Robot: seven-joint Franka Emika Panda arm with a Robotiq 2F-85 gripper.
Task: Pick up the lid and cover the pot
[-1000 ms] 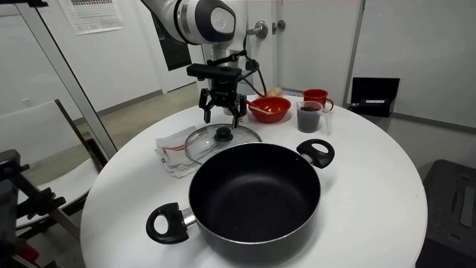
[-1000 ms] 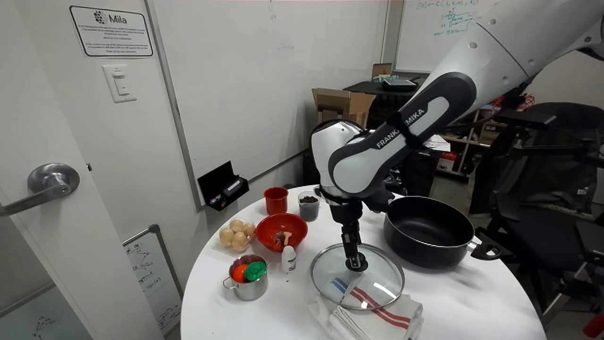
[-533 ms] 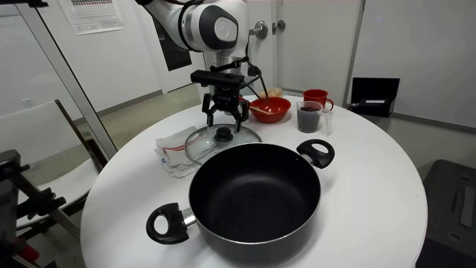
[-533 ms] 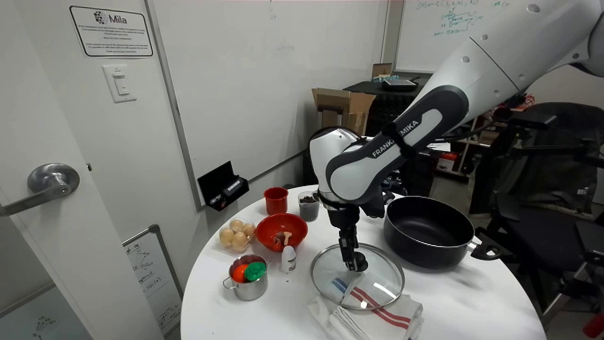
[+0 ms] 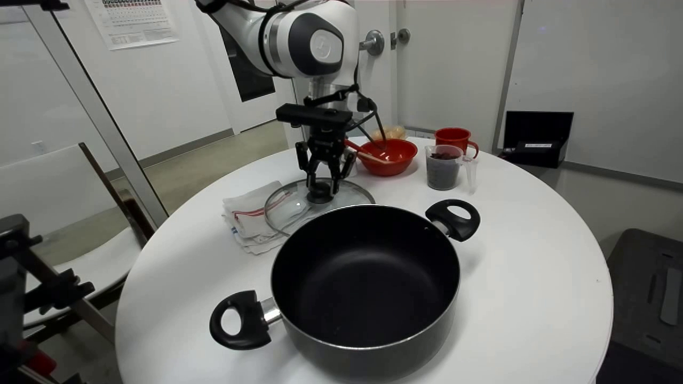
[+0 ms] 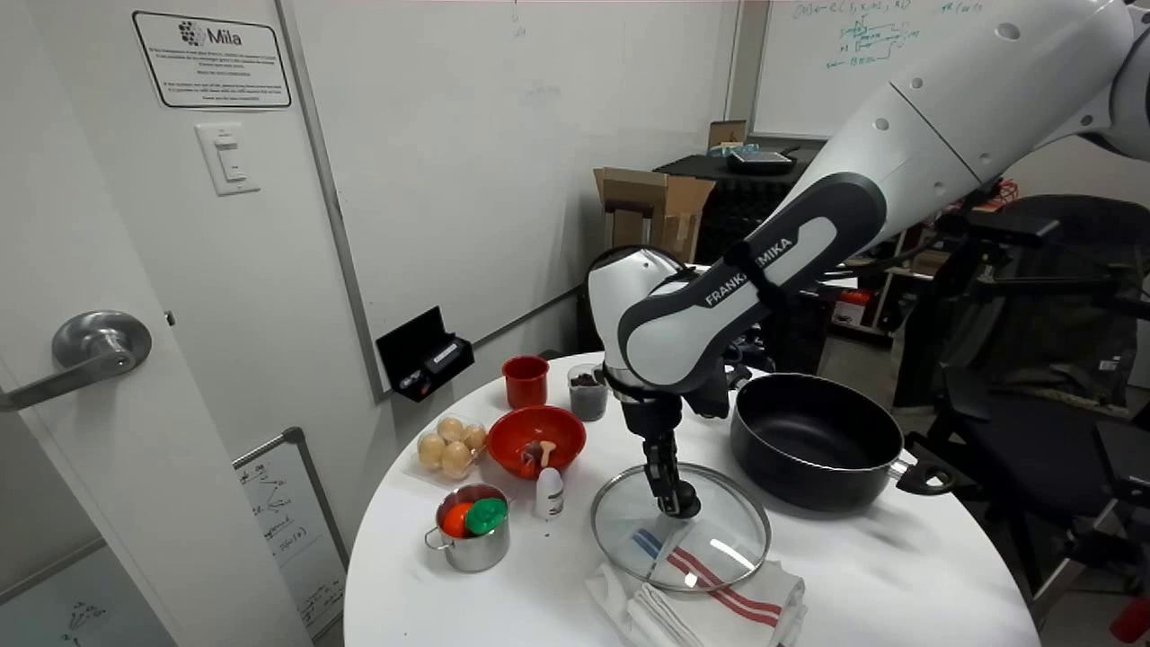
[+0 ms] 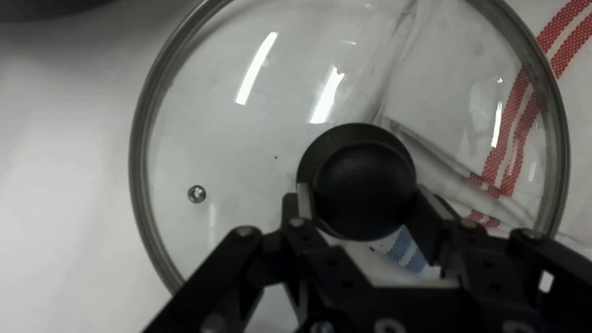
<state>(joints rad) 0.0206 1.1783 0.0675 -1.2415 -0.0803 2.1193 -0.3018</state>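
Note:
The glass lid [image 5: 352, 197] lies on the table, partly over a folded cloth, its metal rim and black knob [image 7: 365, 185] plain to see. My gripper [image 7: 365, 201] reaches down from above and is closing around that knob, one finger at each side of it. In an exterior view the gripper [image 5: 322, 190] sits at the lid's centre, and the lid [image 6: 629, 526] still rests on the surface. The wide black pot [image 5: 384, 357] stands uncovered beside the lid, with nothing inside. Its two loop handles stick out at opposite sides.
A striped white cloth [image 6: 755, 607] is under the lid's edge. Nearby stand a red bowl [image 6: 536, 440], a white bottle [image 6: 549, 494], a small metal pot [image 6: 476, 544], eggs [image 6: 454, 445], a red cup [image 5: 452, 137] and a measuring cup [image 5: 443, 173].
My gripper has come down slightly over the lid's knob, and its fingers are closing from wide apart around it. The lid and the pot have not moved.

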